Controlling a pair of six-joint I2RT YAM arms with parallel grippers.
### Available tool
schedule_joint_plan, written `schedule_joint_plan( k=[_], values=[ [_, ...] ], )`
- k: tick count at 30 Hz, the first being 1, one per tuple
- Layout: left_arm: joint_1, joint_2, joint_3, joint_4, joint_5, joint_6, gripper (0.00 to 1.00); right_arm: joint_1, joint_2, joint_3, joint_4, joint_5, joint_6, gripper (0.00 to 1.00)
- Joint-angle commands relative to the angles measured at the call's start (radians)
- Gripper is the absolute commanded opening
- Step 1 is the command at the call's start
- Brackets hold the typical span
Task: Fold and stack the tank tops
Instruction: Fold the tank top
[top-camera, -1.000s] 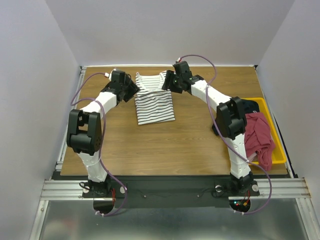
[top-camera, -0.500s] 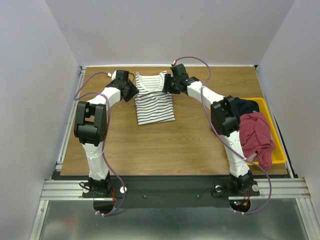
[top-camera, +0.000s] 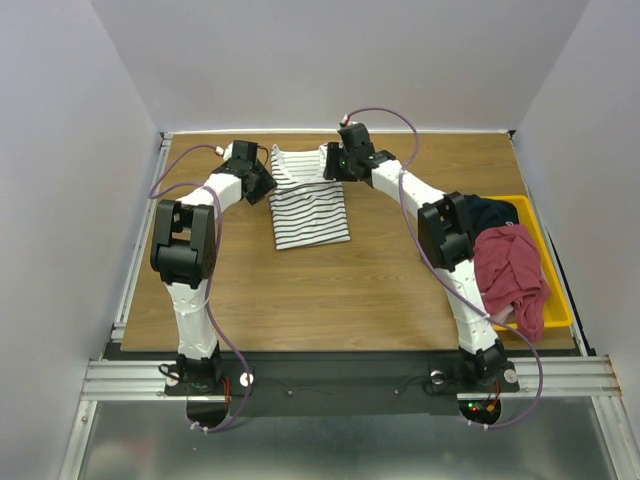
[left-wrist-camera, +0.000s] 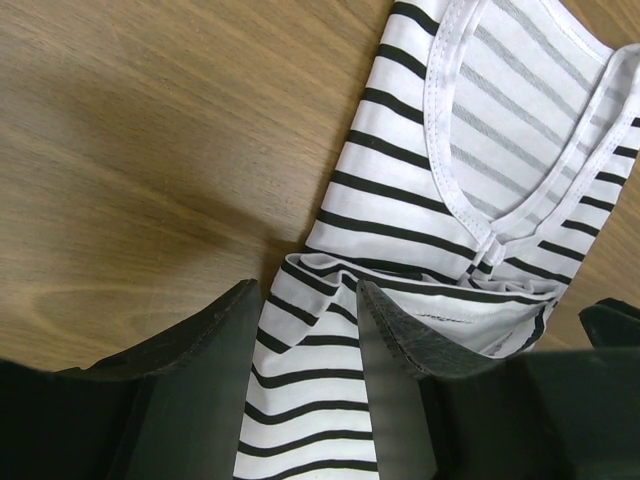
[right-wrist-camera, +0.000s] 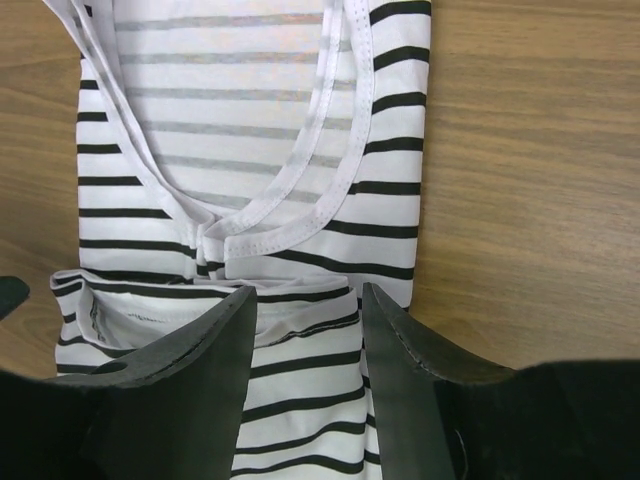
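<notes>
Folding the striped top, red one not yet touched

Starting near, on the right side of the table (top-camera: 350, 290): see the red top (top-camera: 512, 275) heaped in a yellow bin (top-camera: 558, 305), crumpled and draped over the near rim, with a dark cloth (top-camera: 497, 212) beside it at the bin's far end. Looks unfolded.

Further out, mid-table toward the far edge: find the striped top (top-camera: 310, 208) lying flat as a narrow rectangle, neckline and straps pointing away from the arms. Note, in both wrist views, a doubled layer of cloth whose edge lies just short of the neckline.

Farthest out: meet the left gripper (left-wrist-camera: 308, 300) at the top's left edge and the right gripper (right-wrist-camera: 305, 295) at its right edge, both low over the cloth near that doubled edge. Reading the fingers of each as parted about halfway, straddling the turned-over layer, with striped cloth showing in the gap. Cannot tell whether the pads press the cloth; nothing seen lifted or pinched clear of the table.

Judging progress: partway through the first garment, with at least one fold apparently laid and another likely needed. Left to do: finishing that fold, fetching the red top from the bin, flattening and folding it, then laying one on the other. No stack begun yet
</notes>
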Motion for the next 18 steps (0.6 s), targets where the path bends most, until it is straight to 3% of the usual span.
schedule_joint_plan(
  k=[1, 14, 18],
  values=[
    [0.008, -0.002, 0.016, 0.011, -0.004, 0.027, 0.55, 0.007, 0.038, 0.045, 0.036, 0.017, -0.018, 0.52],
    [0.008, 0.044, 0.04, 0.023, 0.03, 0.034, 0.54, 0.007, 0.067, 0.067, 0.036, 0.013, -0.019, 0.5],
    [0.008, 0.063, 0.06, 0.026, 0.051, 0.036, 0.44, 0.007, 0.066, 0.07, 0.036, 0.016, -0.018, 0.43]
  ],
)
